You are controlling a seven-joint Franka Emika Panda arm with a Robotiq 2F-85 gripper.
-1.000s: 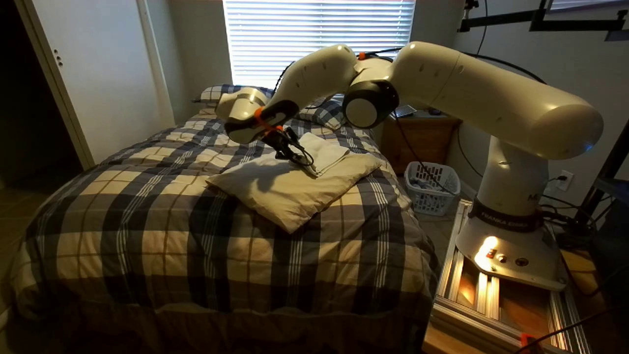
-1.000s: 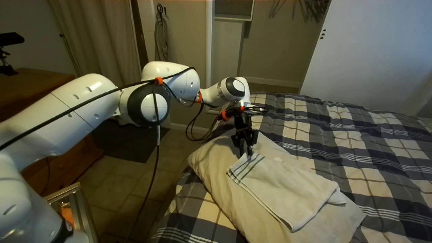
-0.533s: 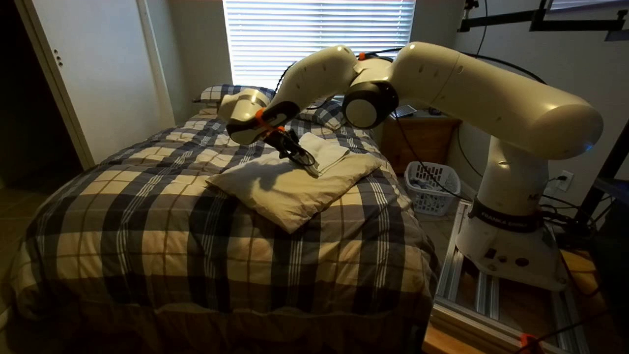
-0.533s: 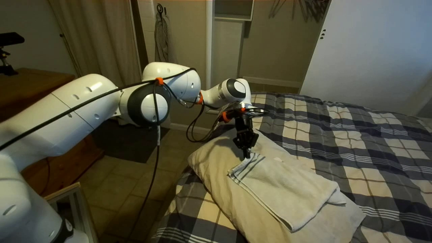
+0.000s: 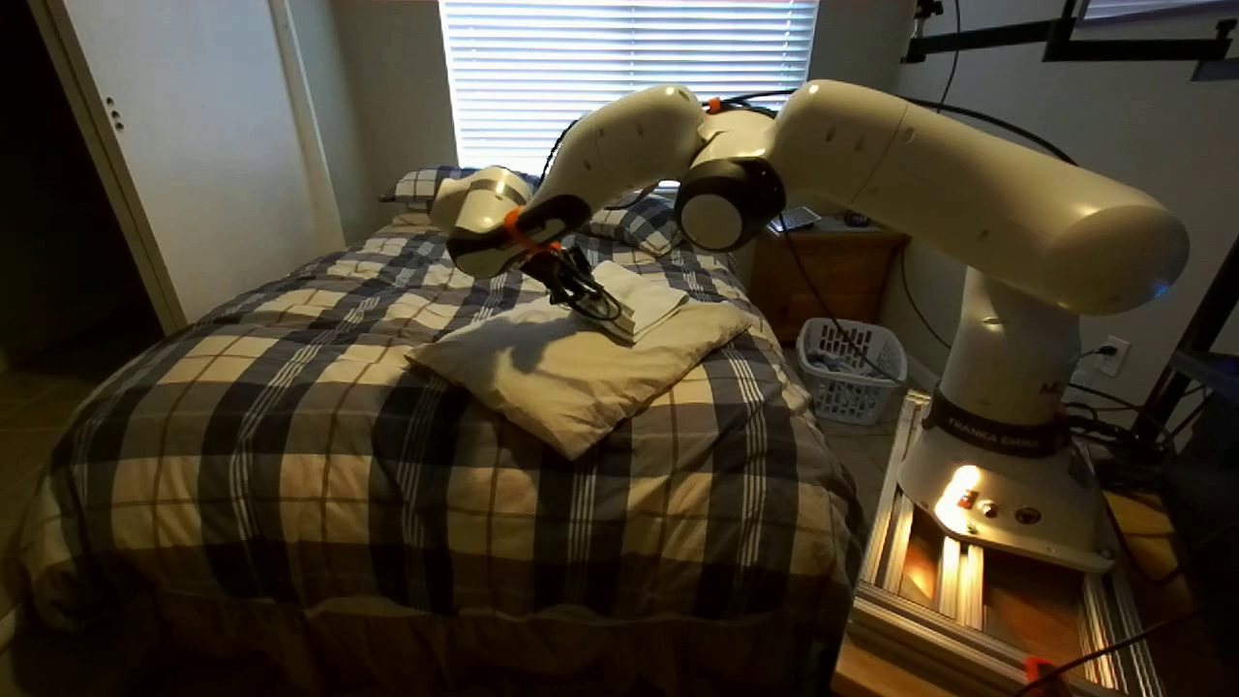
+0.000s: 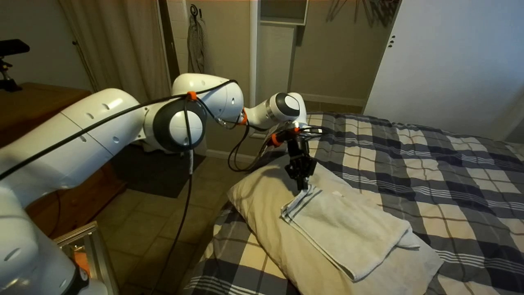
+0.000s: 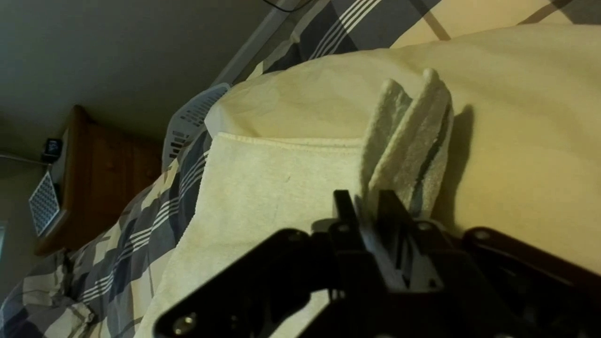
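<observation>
Compared to the earlier frame, the striped end [image 7: 418, 141] of the white towel [image 6: 348, 229] stands slightly raised, grasped between the 2 fingers [image 7: 346, 209]. In the wrist view, the rest lies flat to their left, on the beige pillow [image 6: 260, 205].

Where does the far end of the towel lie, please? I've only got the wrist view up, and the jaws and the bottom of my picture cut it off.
Observer: On the pillow. In an exterior view, the far end of the towel rests there.

Operator: And the pillow runs out of my picture on the right. What lies past that side?

Observer: More of the checked blanket. An exterior view shows the pillow's corner ending short of the foot of the bed.
</observation>
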